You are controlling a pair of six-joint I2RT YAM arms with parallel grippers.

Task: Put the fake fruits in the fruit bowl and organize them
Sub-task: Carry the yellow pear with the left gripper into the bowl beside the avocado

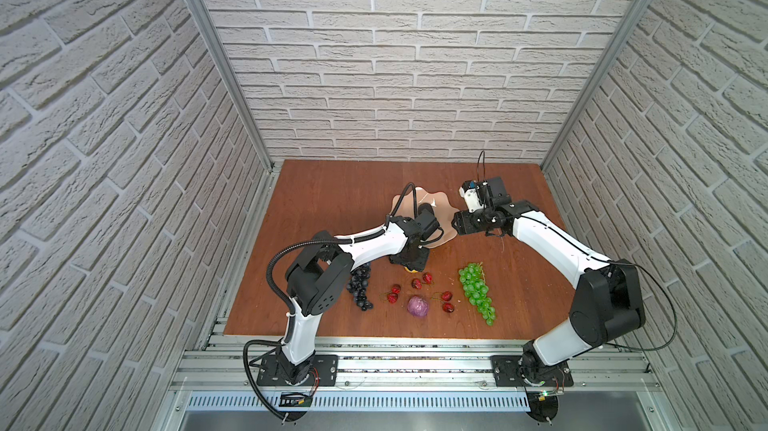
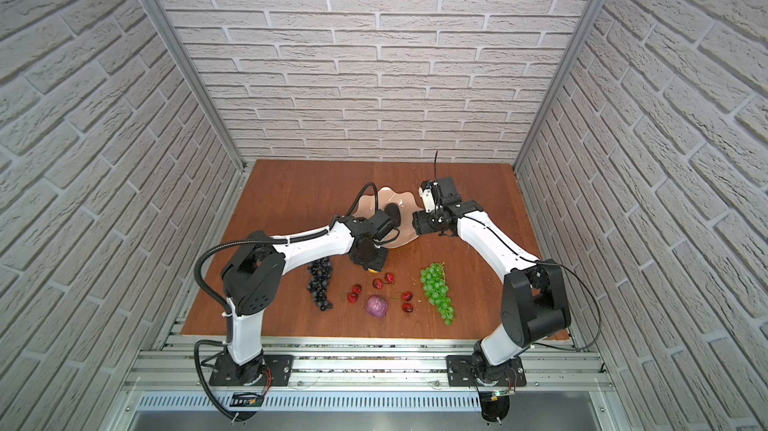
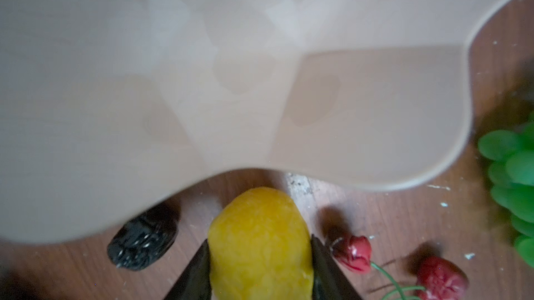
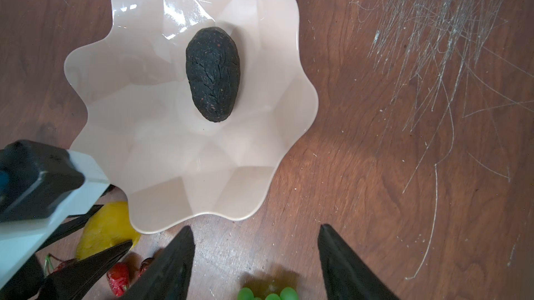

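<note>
Brick-patterned walls enclose a brown wooden table (image 1: 332, 200); the bowl (image 1: 405, 204) sits toward its far middle.

Left gripper (image 3: 260, 239): jaws closed against both flanks of the lemon (image 3: 257, 214), pinching it across its short width. The lemon's long axis runs in line with the fingers. Its free end is aimed at the bowl's near rim, which stands just beside it and higher — judged, the lemon must rise before it travels over the rim. Whether it is off the table cannot be told.

Right gripper (image 4: 255, 226): wide, nothing between the fingers, hovering beside the bowl. The left arm is the nearer to the lemon.

Lemon: bright yellow, pebbled skin, oval.

Avocado (image 4: 213, 74) lies inside the bowl. Green grapes (image 1: 477, 294), purple grapes (image 1: 359, 287), cherries (image 1: 419, 281) and a purple round fruit (image 1: 418, 307) lie on the table — outside.
</note>
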